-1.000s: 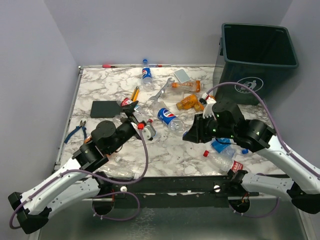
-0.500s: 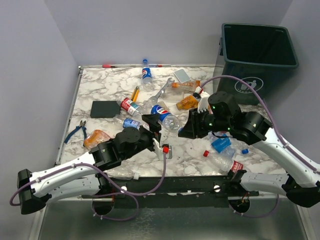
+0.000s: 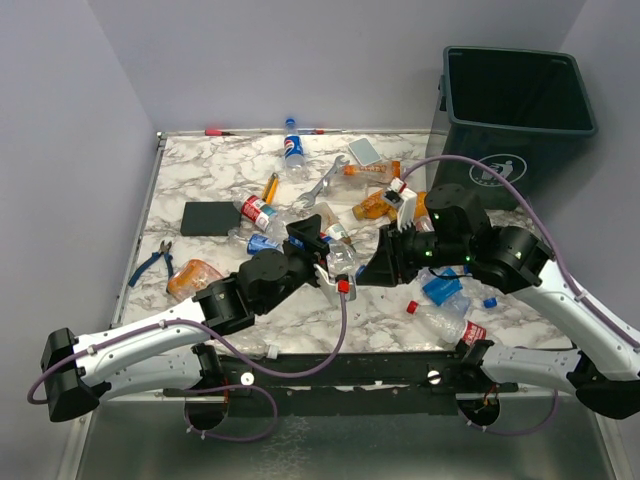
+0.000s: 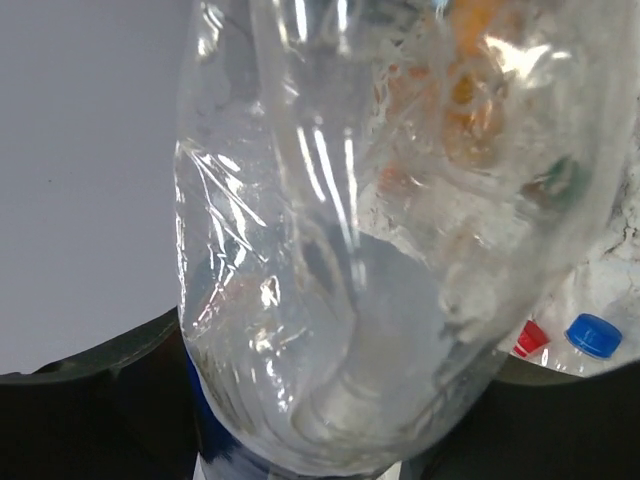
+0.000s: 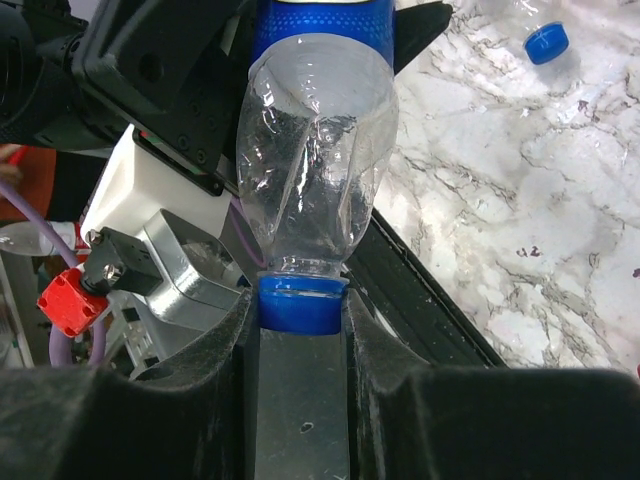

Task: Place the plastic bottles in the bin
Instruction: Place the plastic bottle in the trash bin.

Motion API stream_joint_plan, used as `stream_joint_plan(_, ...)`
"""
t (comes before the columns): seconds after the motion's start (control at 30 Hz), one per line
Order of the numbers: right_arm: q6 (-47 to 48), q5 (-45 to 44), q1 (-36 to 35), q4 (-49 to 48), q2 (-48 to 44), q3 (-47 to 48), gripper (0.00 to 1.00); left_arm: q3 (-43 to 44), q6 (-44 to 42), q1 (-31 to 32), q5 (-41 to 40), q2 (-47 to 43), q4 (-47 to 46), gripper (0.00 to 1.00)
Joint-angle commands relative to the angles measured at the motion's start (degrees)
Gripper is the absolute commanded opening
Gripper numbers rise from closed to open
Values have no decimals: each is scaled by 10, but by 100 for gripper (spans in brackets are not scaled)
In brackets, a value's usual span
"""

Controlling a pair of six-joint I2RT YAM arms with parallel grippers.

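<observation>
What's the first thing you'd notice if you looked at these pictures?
Two robot arms meet mid-table over one crumpled clear bottle. The right tool pinches its blue cap, and the left tool has its jaws around the other end. Around them, more bottles lie scattered on the marble table, and a big dark green bin stands at the far right corner.

Left arm (image 3: 150, 345), right arm (image 3: 585, 320): white link shells, black joints, black bases at near edge of table (image 3: 200, 170). Purple cable (image 3: 341, 330) along each. Left gripper (image 3: 330, 248): white block, silver bracket (image 5: 185, 275), red cube (image 5: 70, 300).
</observation>
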State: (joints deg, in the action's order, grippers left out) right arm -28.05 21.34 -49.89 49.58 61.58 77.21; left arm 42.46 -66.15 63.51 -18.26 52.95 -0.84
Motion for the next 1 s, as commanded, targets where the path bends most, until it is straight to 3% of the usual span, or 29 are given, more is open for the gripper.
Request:
stream_joint_plan(0.0, 14, 30, -3, -8, -11, 14, 0, -7, 1, 2, -19, -2, -54, 62)
stream_joint_plan(0.17, 9, 55, -3, -27, -21, 17, 0, -15, 6, 2, -13, -12, -72, 43)
stream_joint_plan(0.23, 6, 57, -3, -31, -23, 21, 0, -17, 9, 2, -9, -12, -76, 40)
stream_joint_plan(0.27, 7, 57, -3, -31, -23, 25, 6, -17, 12, 2, -6, -12, -78, 39)
stream_joint_plan(0.37, 7, 59, -3, -30, -23, 36, 47, -22, 19, 2, -1, -16, -82, 34)
stream_joint_plan(0.43, 3, 50, -3, -29, -26, 45, 67, -28, 25, 2, 0, -21, -84, 31)
stream_joint_plan(0.53, 1, 35, -3, -26, -32, 62, 80, -34, 47, 2, 4, -32, -89, 28)
stream_joint_plan(0.63, 11, -4, -3, -29, -39, 85, 83, -37, 89, 2, 13, -44, -91, 27)
stream_joint_plan(0.7, 15, -78, -3, -55, -60, 79, 83, -33, 157, 2, 22, -54, -89, 26)
stream_joint_plan(0.8, 25, -164, -3, -164, -132, 1, 83, -3, 332, 1, 53, -61, -64, 26)
stream_joint_plan(0.9, 40, -180, -3, -321, -208, -104, 83, 33, 531, 1, 116, -49, -27, 26)
stream_joint_plan(0.97, 53, -179, -3, -361, -226, -126, 83, 39, 642, -1, 184, -37, -30, 26)
